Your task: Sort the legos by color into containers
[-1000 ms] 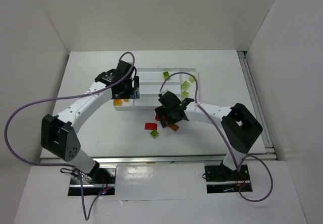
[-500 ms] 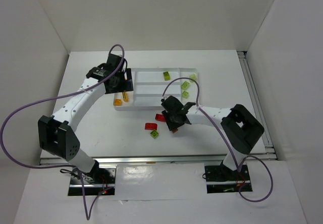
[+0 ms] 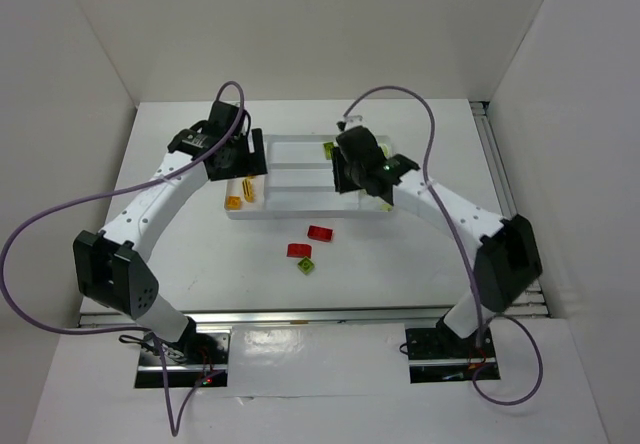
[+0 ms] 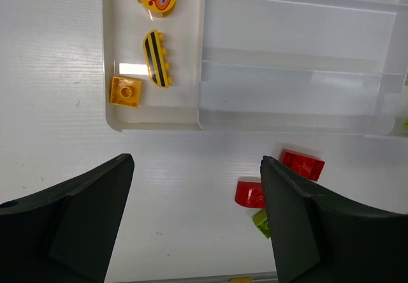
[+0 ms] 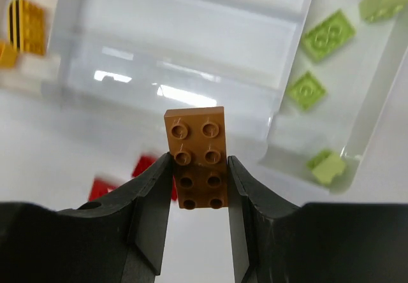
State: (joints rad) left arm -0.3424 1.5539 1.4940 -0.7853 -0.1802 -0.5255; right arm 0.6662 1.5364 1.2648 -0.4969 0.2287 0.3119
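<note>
- Brick [image 5: 196,139], brown, is gripped by its long sides in the right hand [image 5: 197,164], jaws closed narrowly on it, over the tray [image 5: 191,41].
- Empty and wide open, the left hand [image 4: 196,164] is held over the table [image 4: 57,104], near the yellows [image 4: 156,57].
- The brick should be carried over a bare long compartment, away from the greens [image 5: 306,88], lowered close, then released so that bouncing over a divider is avoided.
</note>
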